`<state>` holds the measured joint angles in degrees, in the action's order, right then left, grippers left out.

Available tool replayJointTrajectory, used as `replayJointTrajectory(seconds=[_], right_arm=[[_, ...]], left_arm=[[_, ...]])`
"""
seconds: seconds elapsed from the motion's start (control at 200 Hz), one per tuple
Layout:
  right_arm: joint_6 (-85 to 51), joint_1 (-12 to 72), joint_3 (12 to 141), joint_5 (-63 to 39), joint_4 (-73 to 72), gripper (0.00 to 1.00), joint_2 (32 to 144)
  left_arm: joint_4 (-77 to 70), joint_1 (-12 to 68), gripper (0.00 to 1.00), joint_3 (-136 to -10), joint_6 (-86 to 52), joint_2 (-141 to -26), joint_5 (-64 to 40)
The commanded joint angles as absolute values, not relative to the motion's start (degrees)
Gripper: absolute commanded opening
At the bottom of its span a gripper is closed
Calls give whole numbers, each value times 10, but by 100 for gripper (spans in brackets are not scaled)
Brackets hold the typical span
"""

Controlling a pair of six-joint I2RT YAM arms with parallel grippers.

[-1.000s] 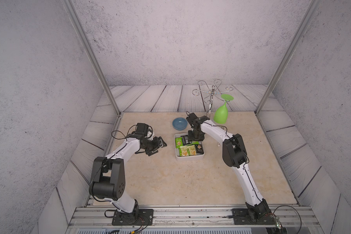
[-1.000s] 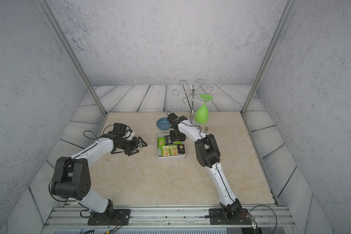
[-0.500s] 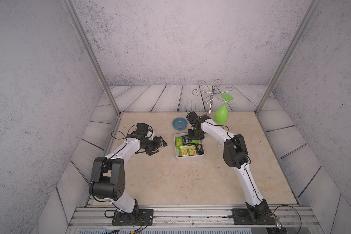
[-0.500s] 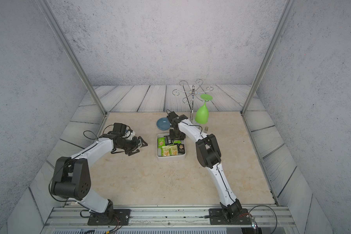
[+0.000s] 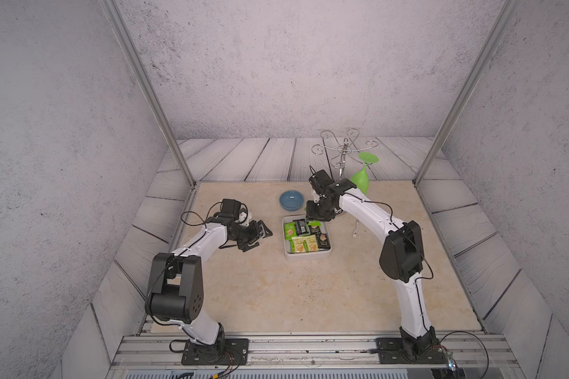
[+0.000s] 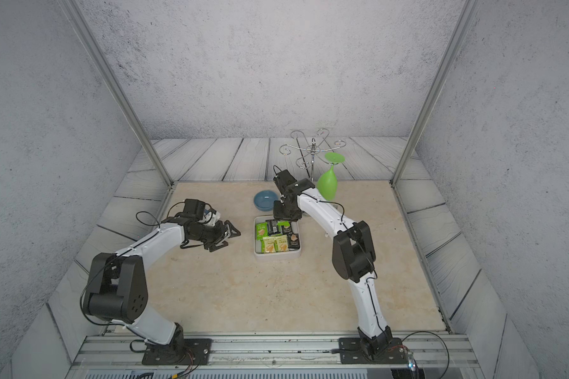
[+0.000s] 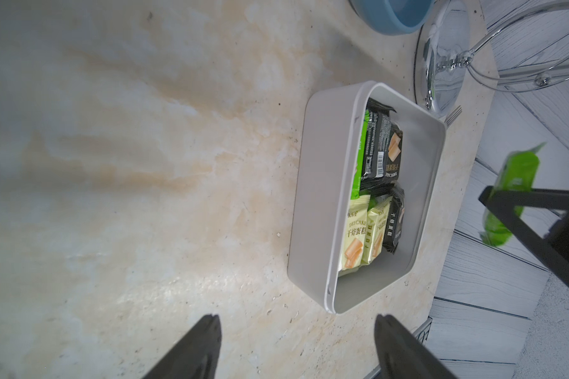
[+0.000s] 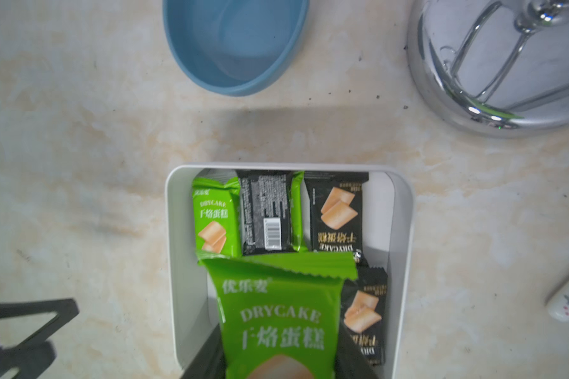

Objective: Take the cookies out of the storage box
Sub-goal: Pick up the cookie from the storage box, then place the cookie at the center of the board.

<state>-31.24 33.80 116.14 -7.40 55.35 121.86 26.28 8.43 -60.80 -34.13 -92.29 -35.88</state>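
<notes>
Plainly, a bright green rectangular sealed cookie packet (image 8: 276, 315) is gripped between the fingers of the right end effector (image 8: 278, 361), with its serrated edge pointing away from the wrist. It appears to be lifted clear of the packets beneath.

Directly below that end effector sits the shallow white rectangular plastic storage box (image 8: 174, 229). The rest of the cookies (image 8: 337, 213) are lying inside it: green, black and cream packets, some overlapping. In both top views the box is seen on the beige marbled table (image 5: 276, 295), with the held packet over its far end.

Beside the box but apart from it, the left end effector (image 7: 296, 323) is held with its jaws spread wide and nothing between them.

Just beyond the right end effector a small round blue bowl (image 8: 237, 42) is seen, and past it the chrome base of a wire rack (image 8: 493, 82).

The step in hand is judged to be the carrying-away of one packet, with most of the packets yet to be removed. For the next move, the packet must be carried past the box's rim, lowered to a bare spot and released. Care is needed that no neighbouring packet is dragged along.
</notes>
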Motion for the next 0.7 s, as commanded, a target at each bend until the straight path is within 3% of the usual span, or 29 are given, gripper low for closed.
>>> replayJointTrajectory(seconds=[0.0,0.696], right_arm=[[-305,340,1113,-83,554,45,1169],[-289,321,741,42,523,46,934]], left_arm=[[262,89,79,-602,-341,-922,-367],[330,127,79,-594,-288,-889,-323]])
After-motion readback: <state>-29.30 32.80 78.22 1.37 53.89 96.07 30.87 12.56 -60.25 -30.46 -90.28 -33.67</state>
